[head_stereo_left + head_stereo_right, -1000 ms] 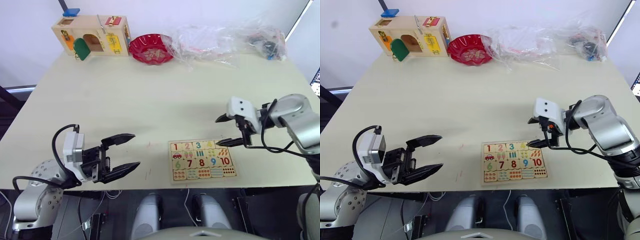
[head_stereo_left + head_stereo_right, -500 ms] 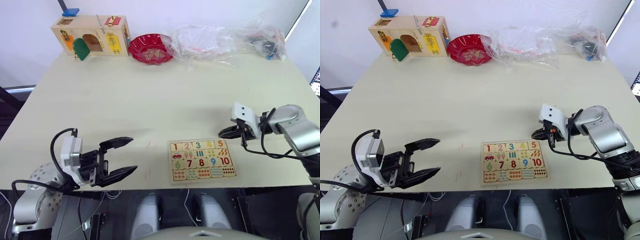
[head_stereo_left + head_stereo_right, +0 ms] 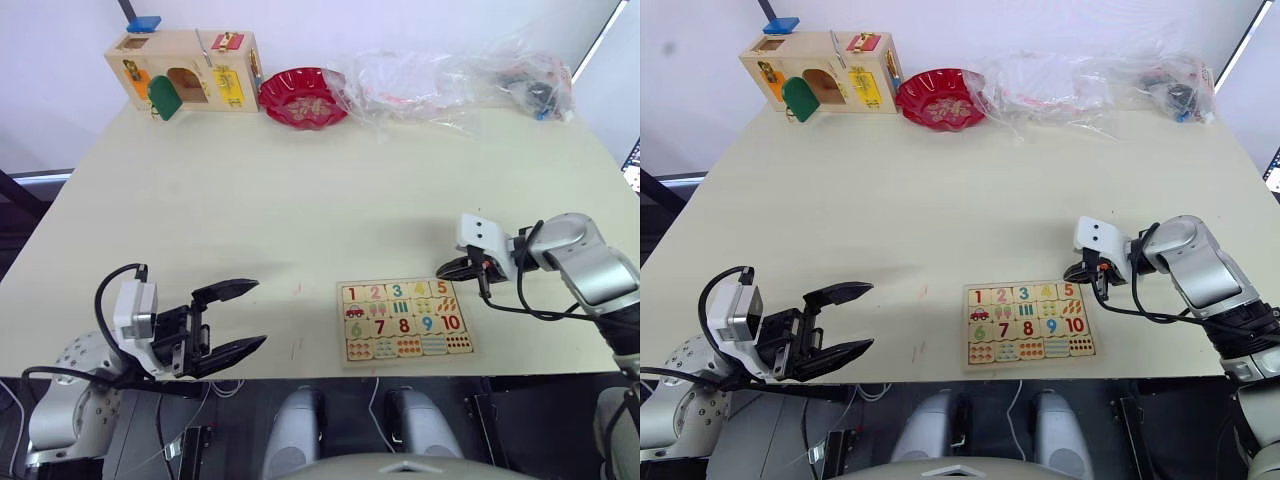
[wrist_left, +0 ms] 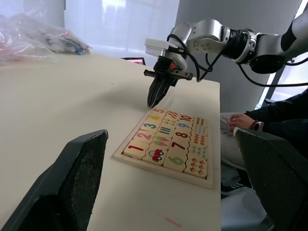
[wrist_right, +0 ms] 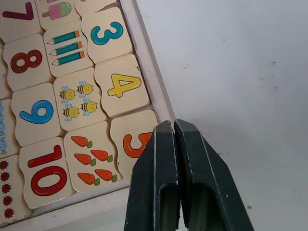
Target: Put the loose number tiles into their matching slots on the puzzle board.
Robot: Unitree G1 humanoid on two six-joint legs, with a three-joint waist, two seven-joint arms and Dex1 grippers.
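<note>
The puzzle board lies near the table's front edge, right of centre. The number tiles 1, 2, 3, 4 and 5 sit in the slots of its top row. My right gripper is shut with nothing in it. Its tip hangs over the board's far right corner, beside the 5 tile, and it also shows in the head view. My left gripper stands open and empty at the front left, well apart from the board.
A wooden box with coloured doors, a red bowl and crumpled plastic bags line the far edge. The board lies close to the table's front edge. A person's hand rests beyond the table's side.
My right gripper has shut and drawn back from the 5 tile to the board's far right corner. My left gripper has drifted slightly toward the front edge, still open.
</note>
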